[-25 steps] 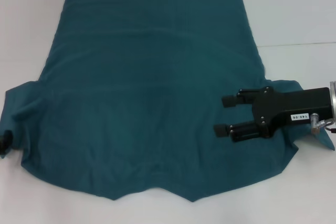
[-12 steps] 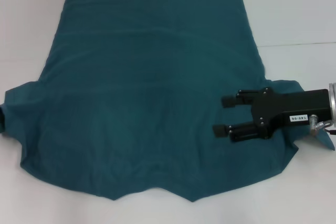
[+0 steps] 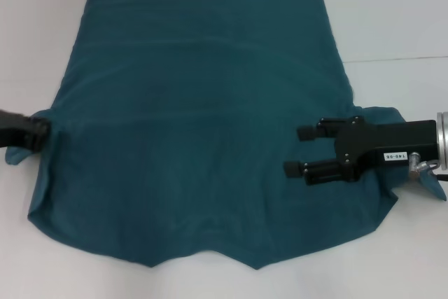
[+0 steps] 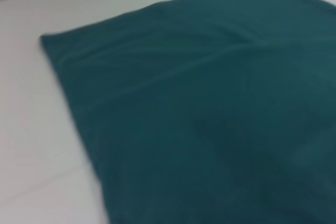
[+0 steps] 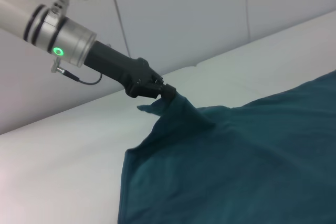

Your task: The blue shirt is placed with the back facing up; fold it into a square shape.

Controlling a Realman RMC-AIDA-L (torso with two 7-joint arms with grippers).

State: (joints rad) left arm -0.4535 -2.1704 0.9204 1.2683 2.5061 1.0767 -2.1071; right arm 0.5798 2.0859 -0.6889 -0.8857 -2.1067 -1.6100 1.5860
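On the white table (image 3: 392,19), the blue shirt (image 3: 203,117) lies spread.

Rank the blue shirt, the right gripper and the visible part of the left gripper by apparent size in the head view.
1. blue shirt, by far the largest.
2. right gripper, hovering over the shirt.
3. left gripper, mostly out of frame, so only a small part shows.

- blue shirt (image 3: 196,124): soft matte cloth, lightly rippled
- worktop (image 3: 392,12): smooth matte white, maybe laminate, hard to say
- right tool (image 3: 297,150): matte black plastic-looking body, shiny silver metal wrist
- left tool (image 5: 169,92): same black finish
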